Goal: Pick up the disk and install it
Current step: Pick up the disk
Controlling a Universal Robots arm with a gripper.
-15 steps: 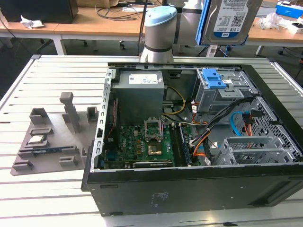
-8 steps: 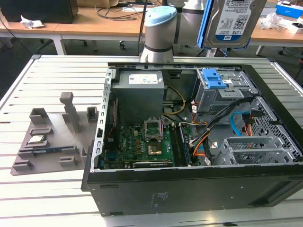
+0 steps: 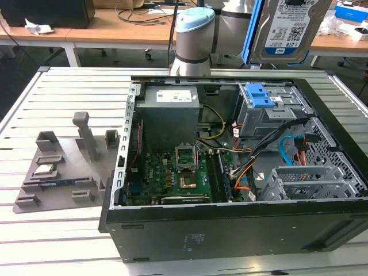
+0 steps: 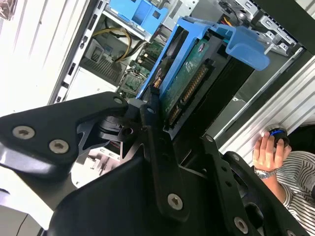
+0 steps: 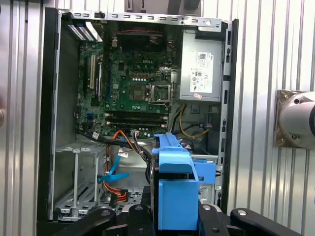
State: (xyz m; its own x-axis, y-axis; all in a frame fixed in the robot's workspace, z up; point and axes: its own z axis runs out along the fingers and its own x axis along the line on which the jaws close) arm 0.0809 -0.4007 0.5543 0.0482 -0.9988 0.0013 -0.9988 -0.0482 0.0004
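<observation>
The disk (image 3: 290, 29), a silver hard drive with a barcode label and a blue carrier frame, hangs upright high above the back right of the open computer case (image 3: 230, 230). My gripper (image 4: 182, 123) is shut on it, one black finger on each side. The second wrist view shows its green circuit-board side (image 4: 189, 81) and the blue carrier handle (image 4: 246, 46). In the first wrist view the disk (image 5: 177, 196) is edge-on between my fingers (image 5: 142, 216), over the grey drive cage with its blue latch (image 5: 207, 172). That cage (image 3: 261, 100) stands at the case's back right.
The motherboard (image 3: 172, 172), power supply (image 3: 171, 109) and loose cables (image 3: 287, 152) lie inside the case. A grey fixture tray (image 3: 57, 184) holding a small processor chip (image 3: 45, 169) sits at the exterior view's left. The robot base (image 3: 194, 40) stands behind the case. A person's hand (image 4: 268, 150) is beside the table.
</observation>
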